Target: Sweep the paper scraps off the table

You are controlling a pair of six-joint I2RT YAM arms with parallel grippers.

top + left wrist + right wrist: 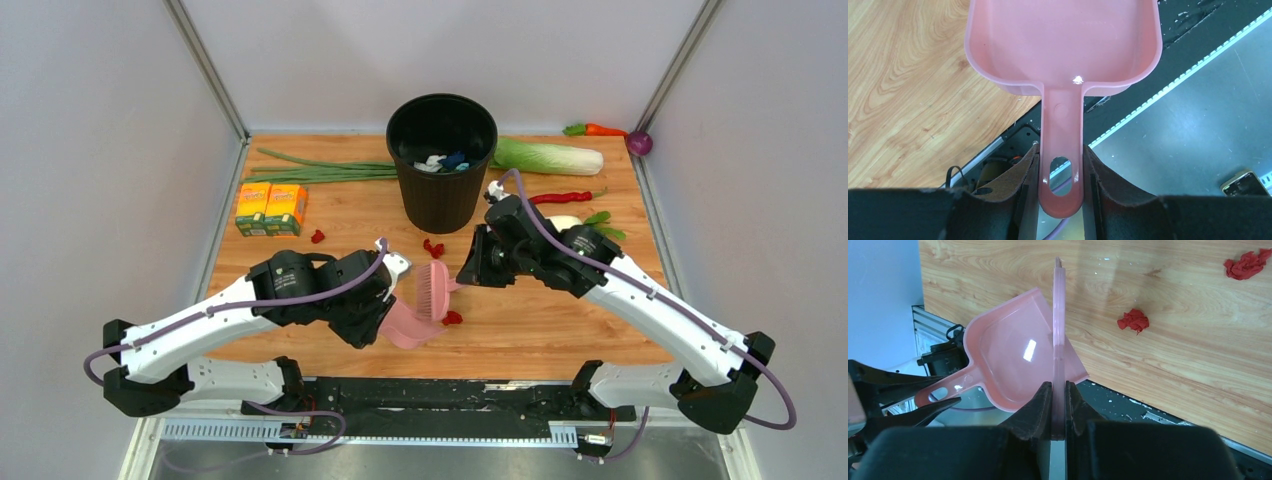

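Three red paper scraps lie on the table [560,320]: one [317,237] at the left, one [433,247] in front of the bin, one [452,318] beside the brush. My left gripper [380,318] [1062,172] is shut on the handle of the pink dustpan [408,326] [1063,45], which hangs over the table with an empty tray. My right gripper [468,275] [1058,392] is shut on the pink brush [435,288] [1058,325], held just above the dustpan [1013,350]. Two scraps [1134,320] [1247,264] show to its right.
A black bin [441,160] with white and blue scraps inside stands at the back middle. Orange juice boxes [270,208] and green onions [320,170] lie at the left. A cabbage [550,156], red chili [565,197], carrot [600,129] and purple onion [640,143] lie at the right.
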